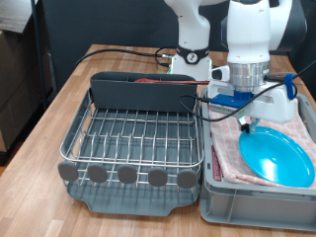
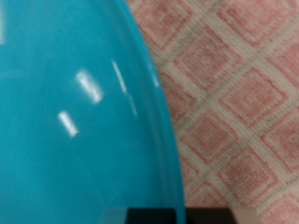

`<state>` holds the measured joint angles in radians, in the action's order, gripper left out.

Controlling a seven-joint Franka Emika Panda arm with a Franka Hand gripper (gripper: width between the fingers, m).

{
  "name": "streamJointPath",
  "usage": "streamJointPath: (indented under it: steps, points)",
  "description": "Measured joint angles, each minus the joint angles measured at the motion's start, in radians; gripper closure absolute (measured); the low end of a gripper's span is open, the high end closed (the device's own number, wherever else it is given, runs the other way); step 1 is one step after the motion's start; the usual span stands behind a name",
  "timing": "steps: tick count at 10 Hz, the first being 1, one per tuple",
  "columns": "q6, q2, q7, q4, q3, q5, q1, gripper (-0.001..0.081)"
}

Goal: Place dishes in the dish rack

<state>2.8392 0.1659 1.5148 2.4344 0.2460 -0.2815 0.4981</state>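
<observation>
The sky-blue plate (image 1: 278, 158) lies tilted on the checked pinkish cloth (image 1: 229, 148) inside the grey plastic bin (image 1: 257, 205) at the exterior view's right. My gripper (image 1: 247, 124) is closed on the plate's upper-left rim. The wrist view is filled by the plate (image 2: 75, 112) close up, with the cloth (image 2: 238, 93) beside it. The silver wire dish rack (image 1: 138, 133) stands at the left with no dishes on its wires. A slim red-brown spoon (image 1: 163, 81) seems to lie along the top of the grey caddy wall (image 1: 138, 96). I cannot make out the white cup.
The rack's round grey tabs (image 1: 128, 175) line its near edge. The robot's white base (image 1: 193, 54) and black cables (image 1: 118, 51) sit behind the rack. The blue and white piece over the bin's far end is part of my wrist. The wooden table (image 1: 49, 118) shows at the left.
</observation>
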Motion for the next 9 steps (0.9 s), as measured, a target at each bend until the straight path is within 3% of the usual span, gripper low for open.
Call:
streamJointPath:
  steps: [4,9]
  points:
    - [-0.171,-0.098,0.131,-0.012,0.048,0.202,0.010,0.0787]
    - [-0.401,-0.197,0.186,-0.074,0.066,0.346,0.008,0.0789]
